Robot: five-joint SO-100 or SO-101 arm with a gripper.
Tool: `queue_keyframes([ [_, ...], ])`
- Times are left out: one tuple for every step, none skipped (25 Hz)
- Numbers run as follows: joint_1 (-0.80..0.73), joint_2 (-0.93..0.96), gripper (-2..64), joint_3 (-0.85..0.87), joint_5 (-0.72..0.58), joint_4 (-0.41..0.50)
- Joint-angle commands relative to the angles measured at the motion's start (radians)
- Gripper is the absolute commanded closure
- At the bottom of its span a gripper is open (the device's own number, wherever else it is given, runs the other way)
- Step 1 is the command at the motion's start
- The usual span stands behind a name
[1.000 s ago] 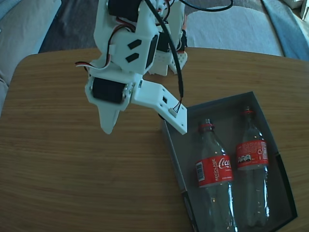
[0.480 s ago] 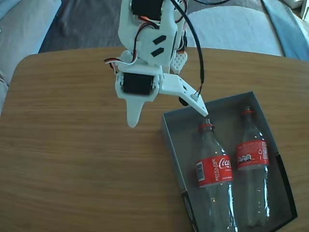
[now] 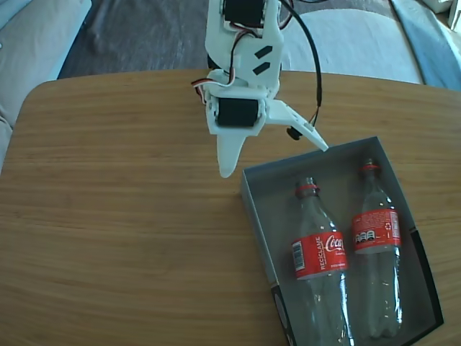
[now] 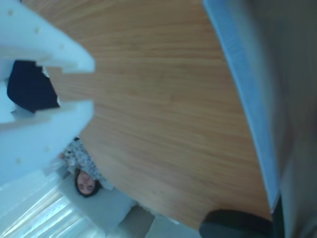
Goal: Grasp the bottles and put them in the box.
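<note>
Two clear bottles with red labels lie side by side inside the grey-blue box [image 3: 258, 216] at the right of the fixed view: the left bottle [image 3: 319, 254] and the right bottle [image 3: 375, 231], necks pointing away from the camera. My white gripper [image 3: 275, 160] hangs just beyond the box's far left corner, open and holding nothing. The fingers point down at the table and the wrist camera's mount reaches right toward the box's far edge. In the wrist view two white fingers fill the left and the box wall [image 4: 247, 99] runs down the right.
The round-cornered wooden table [image 3: 108, 231] stretches bare to the left of the box. The arm's base [image 3: 245, 43] stands at the far edge, with a black cable looping beside it. Beyond the table are sofa cushions [image 3: 346, 43]. A person [image 4: 85, 183] shows far off in the wrist view.
The arm has swung right and back toward its base, carrying the open gripper from over the table's middle to the box's far left corner. Both bottles stayed still in the box.
</note>
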Motion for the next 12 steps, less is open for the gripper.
queue_keyframes([
  [-0.005,0.091,58.6,0.034,0.009,-0.011],
  [-0.006,0.114,58.6,0.057,0.011,-0.011],
  [-0.006,0.133,58.6,0.078,0.011,-0.011],
  [-0.006,0.15,58.6,0.097,0.011,-0.011],
  [-0.006,0.167,58.6,0.118,0.011,-0.011],
  [-0.006,0.183,58.6,0.141,0.011,-0.011],
  [-0.006,0.198,58.6,0.166,0.011,-0.011],
  [-0.006,0.215,58.6,0.193,0.011,-0.011],
  [-0.006,0.233,58.6,0.219,0.011,-0.011],
  [-0.006,0.249,58.6,0.242,0.011,-0.011],
  [-0.006,0.264,58.6,0.259,0.011,-0.011],
  [-0.006,0.281,58.6,0.273,0.011,-0.011],
])
